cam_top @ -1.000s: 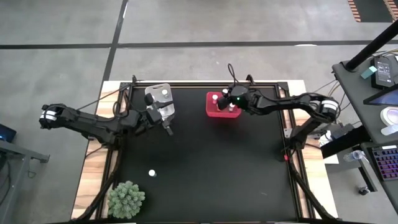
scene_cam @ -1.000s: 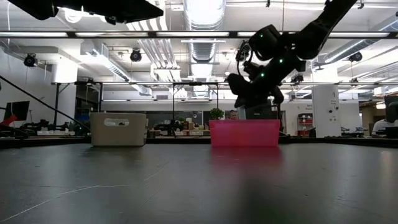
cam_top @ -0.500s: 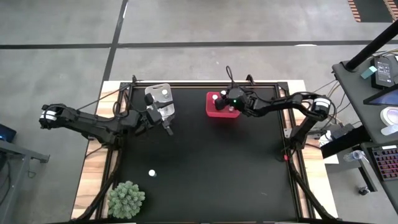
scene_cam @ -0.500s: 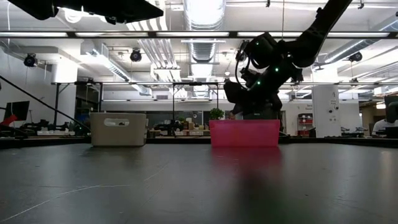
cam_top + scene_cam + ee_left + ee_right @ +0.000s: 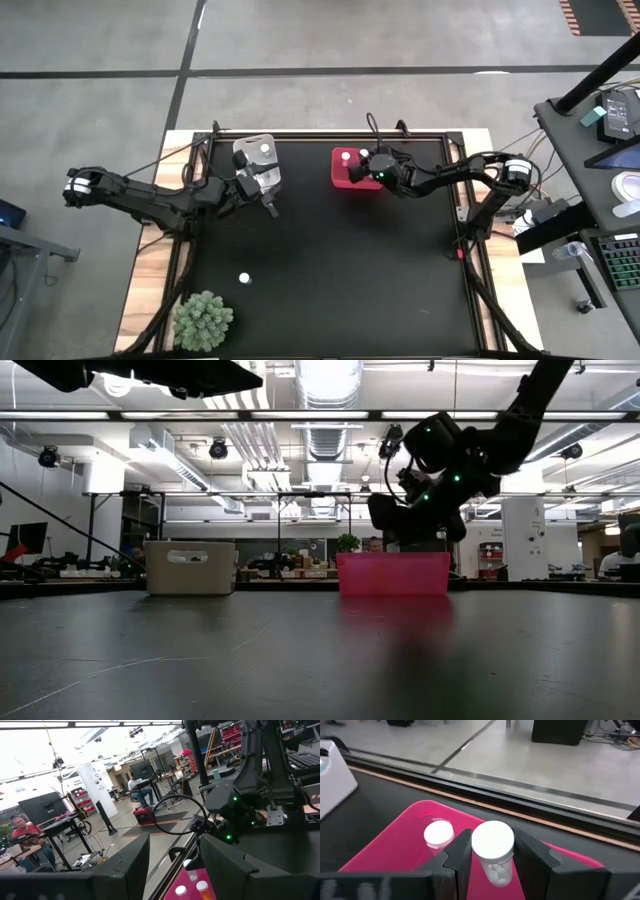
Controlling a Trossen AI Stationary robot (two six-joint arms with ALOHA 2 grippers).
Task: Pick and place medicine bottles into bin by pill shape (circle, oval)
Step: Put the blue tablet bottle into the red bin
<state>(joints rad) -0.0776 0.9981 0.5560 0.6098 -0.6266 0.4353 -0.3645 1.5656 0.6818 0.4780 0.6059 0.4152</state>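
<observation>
Over the red bin [image 5: 352, 170], at the table's far edge, the right gripper [image 5: 492, 851] is clamping a white-capped bottle [image 5: 493, 842] between its fingers, with another capped bottle [image 5: 438, 833] already standing in the bin just beside it. The left gripper [image 5: 262, 188] is waiting beside the light grey bin [image 5: 257, 160], its fingers standing apart and carrying nothing, while one bottle [image 5: 244, 279] is sitting alone near the plant [image 5: 203, 320]. A release from this height is risking a tipped bottle or a knock against its neighbour.
</observation>
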